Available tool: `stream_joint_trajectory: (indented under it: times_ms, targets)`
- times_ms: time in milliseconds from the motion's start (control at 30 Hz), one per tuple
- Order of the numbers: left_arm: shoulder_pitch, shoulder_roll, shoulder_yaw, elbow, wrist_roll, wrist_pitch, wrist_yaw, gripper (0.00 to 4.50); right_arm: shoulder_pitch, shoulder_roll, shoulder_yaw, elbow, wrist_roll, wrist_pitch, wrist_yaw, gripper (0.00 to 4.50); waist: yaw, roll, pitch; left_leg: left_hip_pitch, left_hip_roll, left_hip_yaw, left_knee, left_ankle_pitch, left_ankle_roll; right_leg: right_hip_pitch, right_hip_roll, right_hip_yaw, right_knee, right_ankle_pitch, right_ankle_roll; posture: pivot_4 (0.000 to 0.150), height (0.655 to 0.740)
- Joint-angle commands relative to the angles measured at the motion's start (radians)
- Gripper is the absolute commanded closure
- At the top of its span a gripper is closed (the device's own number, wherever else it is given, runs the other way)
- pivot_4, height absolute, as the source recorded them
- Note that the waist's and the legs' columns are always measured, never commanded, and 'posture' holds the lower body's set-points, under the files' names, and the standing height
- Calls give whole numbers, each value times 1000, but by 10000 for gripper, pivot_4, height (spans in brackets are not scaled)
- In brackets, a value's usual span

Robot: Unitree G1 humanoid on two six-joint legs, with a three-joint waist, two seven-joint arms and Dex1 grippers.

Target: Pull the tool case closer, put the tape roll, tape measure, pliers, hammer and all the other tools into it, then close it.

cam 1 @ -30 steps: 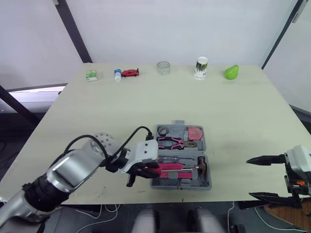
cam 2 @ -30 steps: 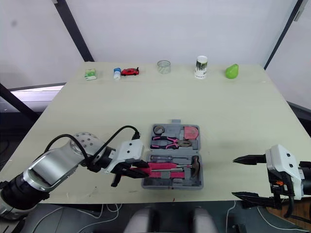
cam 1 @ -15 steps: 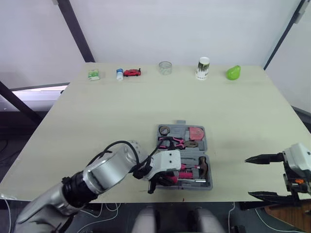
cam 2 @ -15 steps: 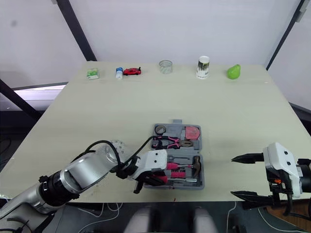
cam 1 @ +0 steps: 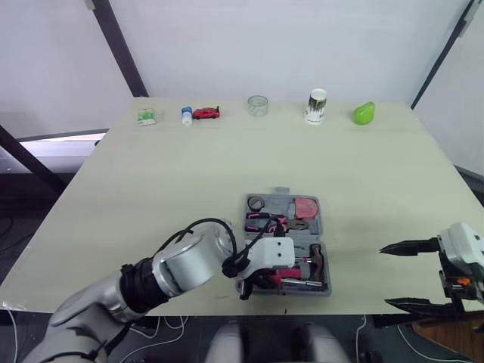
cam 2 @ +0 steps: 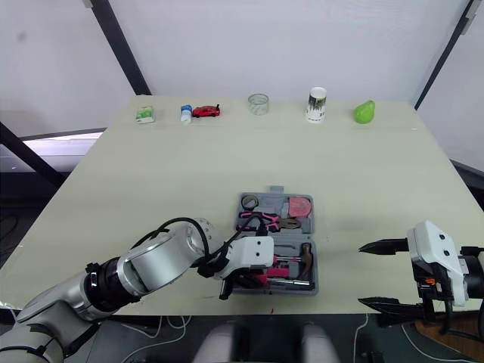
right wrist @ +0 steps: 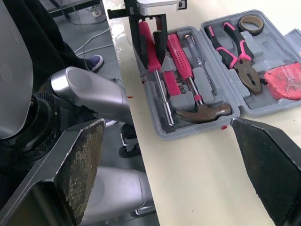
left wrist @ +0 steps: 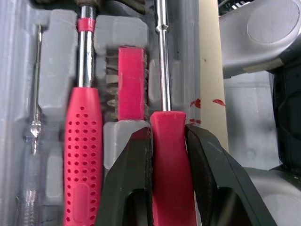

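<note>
The grey tool case lies open near the table's front edge. Its far half holds the tape roll, the pink-handled pliers and the red tape measure. The hammer lies in the near half. My left gripper is shut on a red-handled screwdriver, low over the case's front slot, beside the hammer's red handle. My right gripper stands open to the right of the case, off the table's front edge.
Along the far edge stand a green packet, a small bottle, a red toy car, a glass cup, a paper cup and a green fruit. Bare tabletop surrounds the case.
My left gripper has moved right along the case's front with the red screwdriver, from the left edge to over the front slot. The right gripper has barely moved.
</note>
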Motion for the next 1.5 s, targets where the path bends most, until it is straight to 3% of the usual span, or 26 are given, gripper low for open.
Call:
stream_joint_trajectory:
  times_ms: [33, 1500]
  targets:
    - [-18, -24, -19, 9, 12, -14, 2, 38929, 1, -4, -28, -23, 10, -2, -1, 0, 0, 0, 0, 0, 0, 0, 0, 0, 0, 0, 0, 0, 0, 0, 0, 1500, 7400]
    - [-21, -122, -1, 8, -25, 27, 12, 38929, 24, 8, -22, -20, -11, -21, 1, 0, 2, 0, 0, 0, -1, -1, 1, 0, 0, 1, -1, -1, 0, 0, 0, 1500, 7400]
